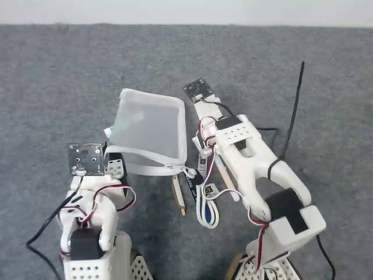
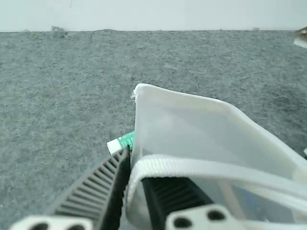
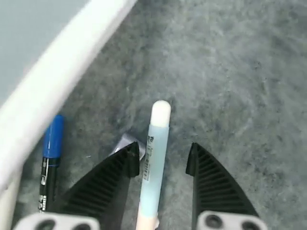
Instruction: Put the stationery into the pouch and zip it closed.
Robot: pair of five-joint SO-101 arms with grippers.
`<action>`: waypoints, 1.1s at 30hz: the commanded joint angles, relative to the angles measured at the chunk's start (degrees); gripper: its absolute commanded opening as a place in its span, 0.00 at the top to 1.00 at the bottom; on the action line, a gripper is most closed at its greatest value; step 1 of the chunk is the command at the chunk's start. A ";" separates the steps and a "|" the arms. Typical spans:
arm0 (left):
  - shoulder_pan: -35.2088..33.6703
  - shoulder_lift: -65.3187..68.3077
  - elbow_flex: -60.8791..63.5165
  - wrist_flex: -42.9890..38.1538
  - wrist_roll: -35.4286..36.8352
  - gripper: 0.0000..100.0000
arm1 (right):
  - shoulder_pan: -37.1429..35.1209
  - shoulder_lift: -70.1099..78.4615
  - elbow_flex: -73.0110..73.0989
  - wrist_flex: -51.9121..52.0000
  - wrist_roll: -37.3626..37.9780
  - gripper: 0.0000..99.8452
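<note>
The open right gripper [image 3: 164,152] has the pale blue pen [image 3: 156,139] lying between its fingers, pointing straight ahead. The left gripper [image 2: 135,171] pinches the pouch [image 2: 192,124] by its rim.

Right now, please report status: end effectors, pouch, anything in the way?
Left end effector shut on pouch rim, pouch unzipped. Right end effector open, astride light-blue pen. Blue-capped marker lies close beside one finger.
</note>
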 commanded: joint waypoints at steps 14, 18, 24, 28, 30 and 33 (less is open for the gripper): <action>-0.26 -0.79 -4.00 0.18 1.41 0.99 | -0.13 5.85 -6.15 0.31 -0.18 0.91; -0.26 -0.79 -3.82 0.18 1.41 0.99 | 1.10 10.33 -10.81 4.88 -0.18 0.91; -0.26 -0.79 -3.82 0.18 1.41 0.99 | 2.95 14.81 -16.88 11.82 -0.18 0.92; -0.35 -0.79 -3.82 0.18 1.41 0.99 | 3.65 15.43 -17.23 13.76 -0.18 0.92; -0.35 -0.79 -3.82 0.18 1.41 0.99 | 4.18 15.25 -17.23 15.08 -0.18 0.92; -0.35 -0.79 -3.82 0.18 1.41 0.99 | 4.26 15.43 -17.23 16.92 -0.18 0.91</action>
